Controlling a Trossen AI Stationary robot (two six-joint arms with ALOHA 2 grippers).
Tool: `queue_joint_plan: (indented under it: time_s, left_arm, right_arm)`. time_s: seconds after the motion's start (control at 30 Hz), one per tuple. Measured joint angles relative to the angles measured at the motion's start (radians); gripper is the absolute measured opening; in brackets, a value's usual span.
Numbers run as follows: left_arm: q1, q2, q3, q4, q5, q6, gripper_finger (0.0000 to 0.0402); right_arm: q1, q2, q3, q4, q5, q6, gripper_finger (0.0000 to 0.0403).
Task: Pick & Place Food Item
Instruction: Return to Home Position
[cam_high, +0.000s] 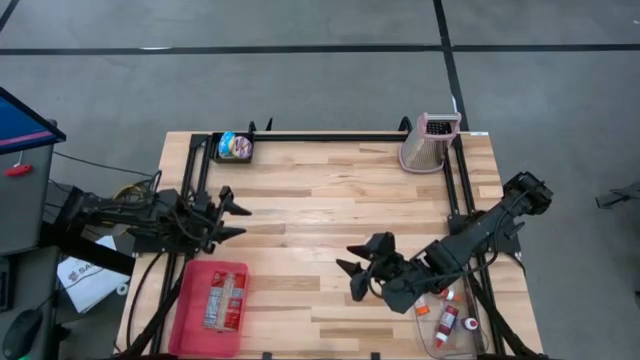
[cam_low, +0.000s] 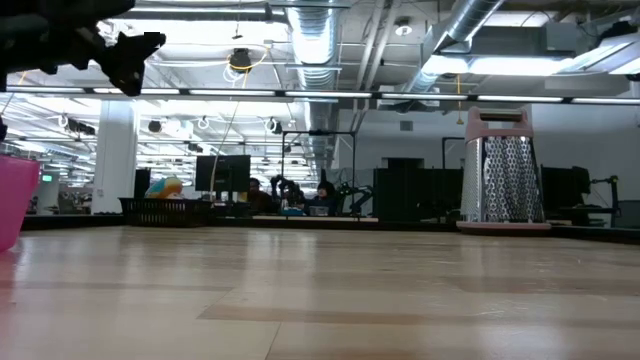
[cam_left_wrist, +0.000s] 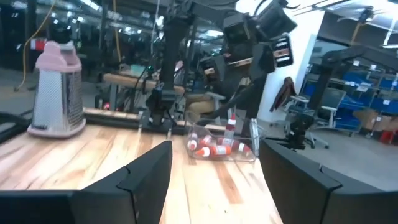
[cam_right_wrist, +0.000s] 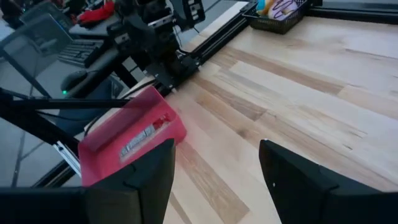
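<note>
Food colouring bottles (cam_high: 447, 322) lie in the transparent bin (cam_high: 428, 340) at the lower right of the overhead frame, on the near right corner of the bench (cam_high: 320, 200). From above I see red and white shapes inside it. My left wrist view shows most of them lying on the bin's floor and one standing upright against the far wall. I cannot tell orange from red among them.

My right arm (cam_high: 480, 235) slants in from the right edge of the overhead frame toward the lower middle. My right jaws hang just left of the bin over bare wood, spread wide with nothing between them.

My left arm (cam_high: 130, 215) comes in from the left edge at mid-height. My left jaws sit over bare wood just right of the bench's left rail, parted and empty, above the red tray (cam_high: 190, 310) in the lower left, which holds a flat packet (cam_high: 225, 300).

At the upper left of the bench a black basket (cam_high: 235, 147) holds a wrapped item. A pink-topped grater (cam_high: 430, 142) stands upright at the upper right, well apart from both arms
</note>
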Motion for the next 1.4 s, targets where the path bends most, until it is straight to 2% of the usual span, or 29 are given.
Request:
queue_joint_plan:
  time_s: [0.23,0.47,0.57,0.67,0.83,0.97,1.13,1.27,1.4]
  left_arm:
    - [0.0,-0.079,-0.057,-0.005,0.027,0.034,0.0237]
    - [0.0,-0.182,-0.075,-0.151,0.036,0.061,0.0239]
    - [0.007,-0.182,-0.075,-0.177,0.031,0.082,0.024]
    - [0.021,-0.182,-0.073,-0.222,-0.03,0.099,0.0239]
    - [0.056,-0.145,-0.074,-0.202,-0.111,0.105,0.024]
    - [0.06,-0.108,-0.075,-0.174,-0.117,0.104,0.0237]
    - [0.06,-0.07,-0.075,-0.163,-0.117,0.103,0.0238]
    - [0.059,-0.042,-0.075,-0.157,-0.117,0.103,0.0239]
    - [0.059,-0.022,-0.075,-0.153,-0.117,0.102,0.0237]
  right_arm:
    - [-0.002,0.0,0.0,0.029,0.001,0.008,0.0224]
    - [-0.001,0.0,0.0,0.036,0.004,0.033,0.0224]
    - [-0.002,0.0,0.0,0.064,0.013,0.003,0.0224]
    - [-0.004,0.0,0.0,0.081,0.022,-0.035,0.0224]
    - [-0.044,0.0,0.0,0.083,-0.008,-0.092,0.0224]
    - [-0.134,0.0,0.0,0.111,-0.133,-0.199,0.0224]
    - [-0.29,0.054,-0.003,0.274,-0.33,-0.512,0.0224]
    - [-0.432,0.129,0.001,0.555,-0.604,-0.768,0.0224]
    - [-0.545,0.154,0.001,0.687,-0.933,-0.82,0.0222]
